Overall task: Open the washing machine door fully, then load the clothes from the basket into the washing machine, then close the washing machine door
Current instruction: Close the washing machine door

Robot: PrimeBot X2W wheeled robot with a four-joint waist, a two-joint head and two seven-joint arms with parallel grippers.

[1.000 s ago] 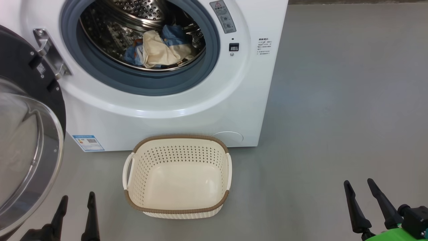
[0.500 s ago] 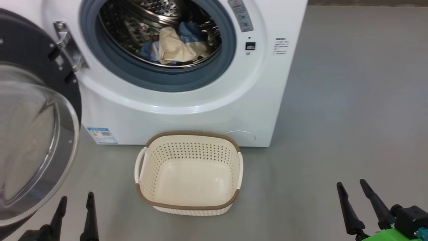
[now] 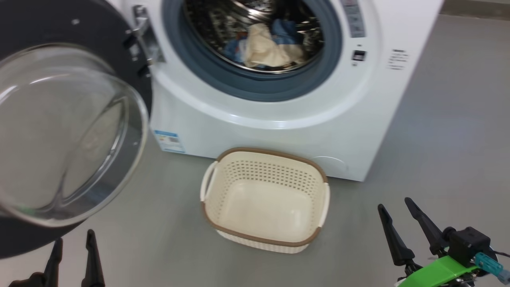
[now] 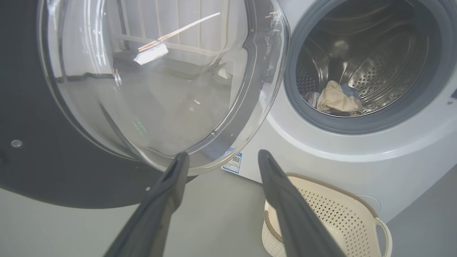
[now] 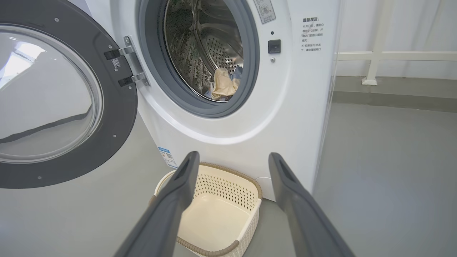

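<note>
The white washing machine (image 3: 279,131) stands with its round black washing machine door (image 3: 67,131) swung wide open to the left, glass bowl bulging toward me. The clothes (image 3: 267,50), cream and blue cloth, lie inside the steel drum. On the floor in front of the machine sits the cream basket (image 3: 267,150), with nothing in it. My left gripper (image 3: 75,236) is open, low, just under the door's glass (image 4: 142,89). At the basket's right, my right gripper (image 3: 393,203) is open and holds nothing. The right wrist view looks over the basket (image 5: 228,185) toward the clothes (image 5: 223,84).
Grey floor (image 3: 458,139) stretches to the right of the machine. A white railing (image 5: 375,57) runs along the wall behind it. The open door takes up the room on the left.
The head camera has turned, so machine, basket and door have slid right in the picture. Both grippers stay open and low; the clothes and basket have not moved.
</note>
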